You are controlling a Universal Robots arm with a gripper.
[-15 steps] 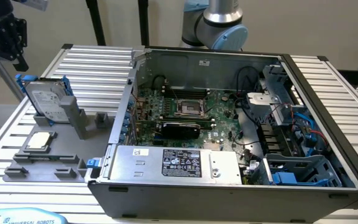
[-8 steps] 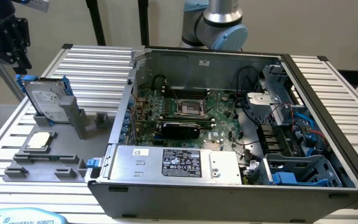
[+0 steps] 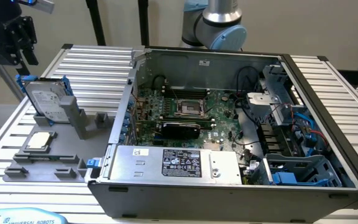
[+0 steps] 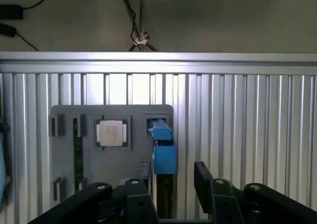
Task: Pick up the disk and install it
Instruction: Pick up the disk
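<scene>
The disk (image 3: 45, 99) stands on edge in a slot of the grey holder (image 3: 73, 135) at the exterior view's left; it is silver with a white label and blue rails. My black gripper (image 3: 22, 55) hangs above it, apart from it. In the wrist view I look down on the disk's blue top rail (image 4: 163, 147). The gripper (image 4: 173, 180) is open, with one finger (image 4: 144, 172) on one side of the rail's line and the other finger (image 4: 202, 173) on the other. Nothing is held.
A small square CPU chip (image 3: 38, 140) (image 4: 113, 133) lies in the holder plate (image 4: 64, 159). The open computer case (image 3: 328, 93) covers the middle and right of the ribbed metal table (image 3: 92, 65). It holds the motherboard (image 3: 185, 109), a silver power supply (image 3: 179, 163) and blue drive bays (image 3: 297, 170).
</scene>
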